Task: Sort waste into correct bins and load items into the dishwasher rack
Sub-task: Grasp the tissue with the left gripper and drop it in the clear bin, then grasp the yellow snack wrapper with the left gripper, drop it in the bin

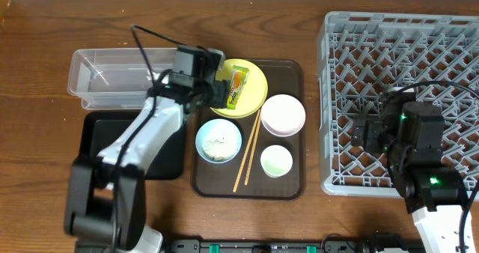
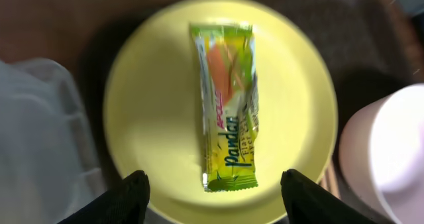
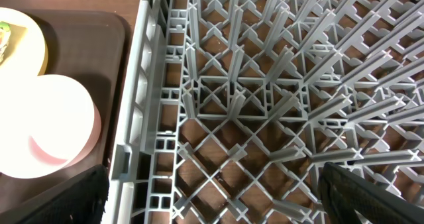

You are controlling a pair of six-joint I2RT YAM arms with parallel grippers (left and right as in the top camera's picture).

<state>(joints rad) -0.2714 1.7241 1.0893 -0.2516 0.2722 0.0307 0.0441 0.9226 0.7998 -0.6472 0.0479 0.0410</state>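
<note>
**Q:** What lies in front of you, starting from the near edge?

**A:** On the large brown serving tray (image 1: 288, 182), nearest me, sit a small whitish-green cup (image 1: 276, 161) and a light blue bowl (image 1: 200, 133) holding beige rice-like scraps (image 1: 218, 142). Two wooden chopsticks (image 1: 248, 152) lie between them. Behind the cup is a pale pink bowl (image 1: 282, 114). At the tray's far left corner is a round yellow plate (image 1: 258, 88), and a green-yellow snack wrapper (image 1: 238, 87) lies flat on it.

**Q:** And your hands?

**A:** My left gripper (image 2: 213, 187) hovers over the plate, partly open and empty. Its fingers flank one end of the wrapper without touching it. My right gripper (image 3: 212, 197) is spread and also empty, above the near left part of the big grey pegged plastic rack (image 3: 265, 118) at the table's right edge.

**Q:** How will the wrapper handle?

**A:** I judge it light, thin and crinkly. On that smooth plate it may skate away under a clumsy touch. I'd pinch across its narrow width near the middle, where the film seems to stand up a little, not at the flat sealed ends.

**Q:** Where does it go?

**A:** There are two bins by the left edge: a clear plastic rectangular tub (image 1: 112, 77) toward the far left corner, and a shallow black rectangular tray (image 1: 171, 162) nearer me. I cannot tell which one is right.
</note>
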